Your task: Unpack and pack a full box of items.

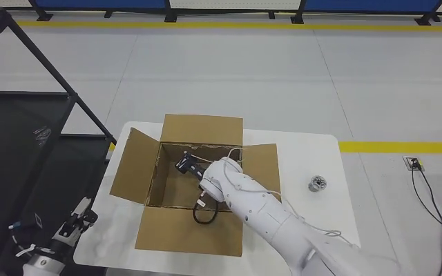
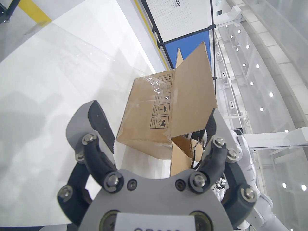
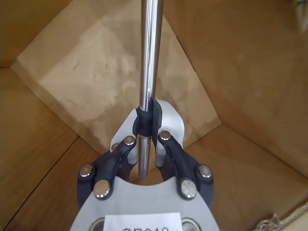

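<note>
Pale flooring marked with yellow line tape (image 1: 387,146) surrounds a white table (image 1: 304,148) with rounded corners. Blue barrier panels (image 1: 103,3) stand along the far edge of the floor, and a black frame (image 1: 34,131) with dark netting stands to the left of the table. A cardboard box (image 1: 200,127) sits on the table, toward its left half, with all four top flaps folded outward. The right arm extends from the near side, crosses the near flap and descends into the box. The right gripper (image 3: 147,118) is inside the box, above its floor, and its jaws are clamped on a polished metal rod (image 3: 150,49). The rod passes between the black pads (image 3: 157,114) and projects past the fingertips toward a box wall; a short end projects back toward the wrist. The far end of the rod is cut off by the edge of the right wrist view. The left gripper (image 1: 83,217) hangs off the table, just beside its near left corner and well apart from the box. Its jaws stand wide apart, and the fingers (image 2: 101,123) grip no item. From the left wrist view, the outer wall of the box carries printed handling symbols and a strip of clear tape (image 2: 154,87). A small round silvery object (image 1: 317,183) stands on the table to the right of the box, apart from it.
</note>
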`<state>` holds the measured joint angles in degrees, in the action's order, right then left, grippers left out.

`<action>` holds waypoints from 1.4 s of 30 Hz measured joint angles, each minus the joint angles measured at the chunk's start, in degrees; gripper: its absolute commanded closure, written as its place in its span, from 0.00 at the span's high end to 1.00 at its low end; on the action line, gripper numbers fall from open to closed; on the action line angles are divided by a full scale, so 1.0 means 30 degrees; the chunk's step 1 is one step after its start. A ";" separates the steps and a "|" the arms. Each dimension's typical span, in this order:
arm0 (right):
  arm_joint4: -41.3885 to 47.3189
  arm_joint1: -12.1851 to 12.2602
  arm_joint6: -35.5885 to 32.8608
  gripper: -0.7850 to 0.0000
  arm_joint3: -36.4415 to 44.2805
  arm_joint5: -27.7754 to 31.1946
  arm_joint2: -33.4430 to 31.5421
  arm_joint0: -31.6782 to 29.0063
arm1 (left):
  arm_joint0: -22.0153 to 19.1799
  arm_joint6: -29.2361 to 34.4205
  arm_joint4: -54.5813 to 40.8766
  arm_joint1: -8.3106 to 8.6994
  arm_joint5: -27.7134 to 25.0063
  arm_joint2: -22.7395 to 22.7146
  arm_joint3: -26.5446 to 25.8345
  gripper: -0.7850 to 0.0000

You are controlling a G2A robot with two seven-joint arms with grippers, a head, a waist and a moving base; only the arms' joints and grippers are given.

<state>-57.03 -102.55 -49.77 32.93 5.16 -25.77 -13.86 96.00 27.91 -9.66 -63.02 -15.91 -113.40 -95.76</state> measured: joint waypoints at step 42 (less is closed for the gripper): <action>0.0302 -0.1972 0.3476 0.75 -0.3332 0.0424 -0.1150 0.0428 | -0.0452 0.0427 0.0649 0.0040 0.0437 0.0283 -0.0158 1.00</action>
<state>-56.12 -108.47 -39.35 22.94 6.43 -29.22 -12.57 94.64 29.19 -7.72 -62.90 -14.60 -112.55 -96.24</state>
